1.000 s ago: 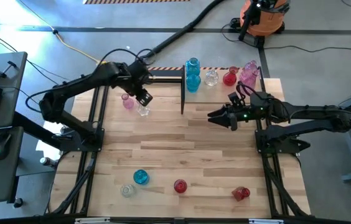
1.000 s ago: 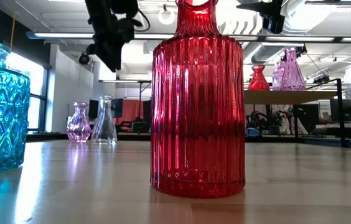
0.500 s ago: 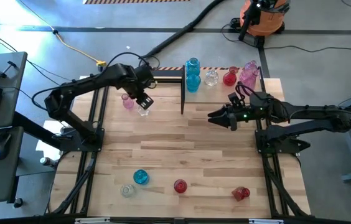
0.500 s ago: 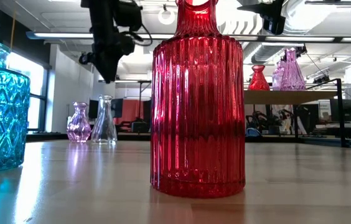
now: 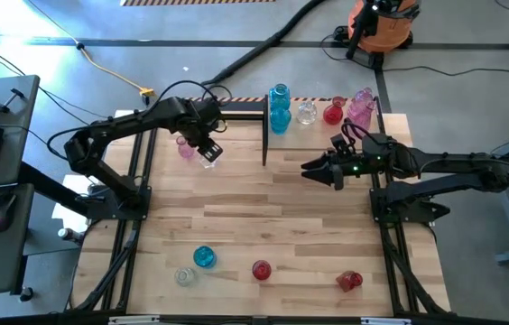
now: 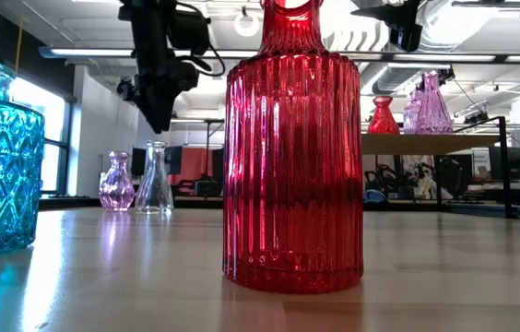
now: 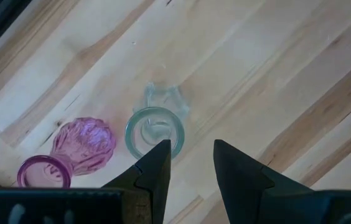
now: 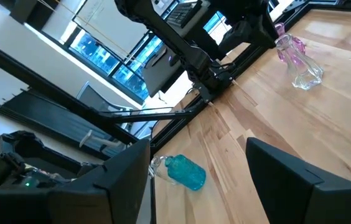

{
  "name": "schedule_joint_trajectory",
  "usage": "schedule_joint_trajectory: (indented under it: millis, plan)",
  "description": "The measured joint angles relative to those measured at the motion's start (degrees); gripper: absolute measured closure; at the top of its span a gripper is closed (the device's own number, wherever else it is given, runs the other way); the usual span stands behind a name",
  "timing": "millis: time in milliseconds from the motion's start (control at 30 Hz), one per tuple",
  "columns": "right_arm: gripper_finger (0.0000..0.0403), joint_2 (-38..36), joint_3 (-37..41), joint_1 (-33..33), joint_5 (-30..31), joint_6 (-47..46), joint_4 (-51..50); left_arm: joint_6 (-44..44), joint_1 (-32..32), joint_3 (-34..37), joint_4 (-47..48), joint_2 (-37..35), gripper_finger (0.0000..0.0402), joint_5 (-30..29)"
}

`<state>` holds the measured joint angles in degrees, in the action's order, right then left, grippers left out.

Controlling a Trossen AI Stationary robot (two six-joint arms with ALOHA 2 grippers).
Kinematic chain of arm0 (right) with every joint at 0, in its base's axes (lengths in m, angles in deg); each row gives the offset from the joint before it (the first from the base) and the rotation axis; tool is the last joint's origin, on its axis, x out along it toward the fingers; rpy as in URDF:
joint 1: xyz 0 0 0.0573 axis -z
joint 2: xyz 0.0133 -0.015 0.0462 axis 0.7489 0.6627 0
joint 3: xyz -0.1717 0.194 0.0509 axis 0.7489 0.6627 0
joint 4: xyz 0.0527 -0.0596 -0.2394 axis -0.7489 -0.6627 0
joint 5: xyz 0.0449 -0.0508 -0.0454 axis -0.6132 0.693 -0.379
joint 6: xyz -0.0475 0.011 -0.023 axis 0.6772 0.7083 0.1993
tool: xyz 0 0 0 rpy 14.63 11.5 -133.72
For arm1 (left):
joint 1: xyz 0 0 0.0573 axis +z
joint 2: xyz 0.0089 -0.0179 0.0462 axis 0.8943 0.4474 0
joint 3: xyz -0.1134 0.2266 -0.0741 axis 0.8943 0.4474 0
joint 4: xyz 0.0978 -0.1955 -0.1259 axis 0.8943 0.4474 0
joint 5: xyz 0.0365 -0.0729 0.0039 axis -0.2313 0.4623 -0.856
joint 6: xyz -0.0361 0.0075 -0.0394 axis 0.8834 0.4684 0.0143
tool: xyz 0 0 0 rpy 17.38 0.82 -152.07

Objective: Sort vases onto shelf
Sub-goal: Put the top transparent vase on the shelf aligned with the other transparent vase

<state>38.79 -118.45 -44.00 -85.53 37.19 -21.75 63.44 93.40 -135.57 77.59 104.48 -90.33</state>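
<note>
Presently left gripper (image 7: 191, 163) poised directly above clear vase (image 7: 155, 129), fingers parted and empty, with pink vase (image 7: 82, 144) just beside the clear one on the table (image 5: 263, 212). Right gripper (image 5: 312, 169) open and empty over the table's right-centre, well apart from every vase. On the shelf (image 5: 318, 102) at the far edge: blue, clear, red and pink vases; along the near edge: blue vase (image 5: 204, 257), small clear vase (image 5: 183, 276), red vase (image 5: 261, 269) and toppled red vase (image 5: 349, 281).
</note>
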Motion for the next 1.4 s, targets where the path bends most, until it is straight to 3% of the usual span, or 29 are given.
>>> schedule_joint_trajectory:
  millis: [733, 1267, 1400]
  plan:
    - [0.0155, 0.00, -0.01, 0.00, 0.78, 0.16, 0.02, 0.45, 0.39, 4.74, -5.29, 0.50, 0.0292, -0.11]
    - [0.0155, 0.00, -0.01, 0.00, 0.83, -0.02, 0.02, -1.31, 0.37, 4.74, -4.50, 0.55, 0.0388, -1.69]
    - [0.0155, 0.00, 0.00, 0.01, 0.85, -0.02, 0.02, -1.73, 0.37, 4.74, -4.05, 0.55, 0.0396, -2.81]
